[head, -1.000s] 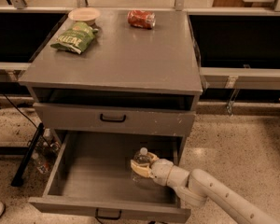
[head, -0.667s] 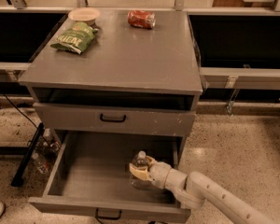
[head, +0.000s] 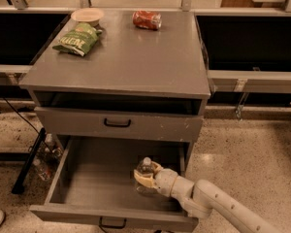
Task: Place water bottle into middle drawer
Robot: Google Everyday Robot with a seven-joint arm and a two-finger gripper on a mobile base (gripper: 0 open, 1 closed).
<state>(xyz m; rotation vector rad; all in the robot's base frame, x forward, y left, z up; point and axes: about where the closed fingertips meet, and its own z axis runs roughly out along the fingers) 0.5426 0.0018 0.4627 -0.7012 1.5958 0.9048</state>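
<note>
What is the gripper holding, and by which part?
The gripper, inside the open middle drawer, grips the water bottle around its body, below the cap.

Gripper (head: pixel 147 174) with water bottle (head: pixel 144 166) slightly lower, deeper inside the middle drawer (head: pixel 94 181).

Cream tool (head: pixel 146 174) inside grey middle drawer (head: pixel 94 181) grips clear, white-capped water bottle (head: pixel 144 167).

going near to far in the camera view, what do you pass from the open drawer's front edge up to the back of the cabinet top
middle drawer front wall → gripper holding the water bottle inside that drawer → closed drawer front → green chip bag → red soda can
</note>
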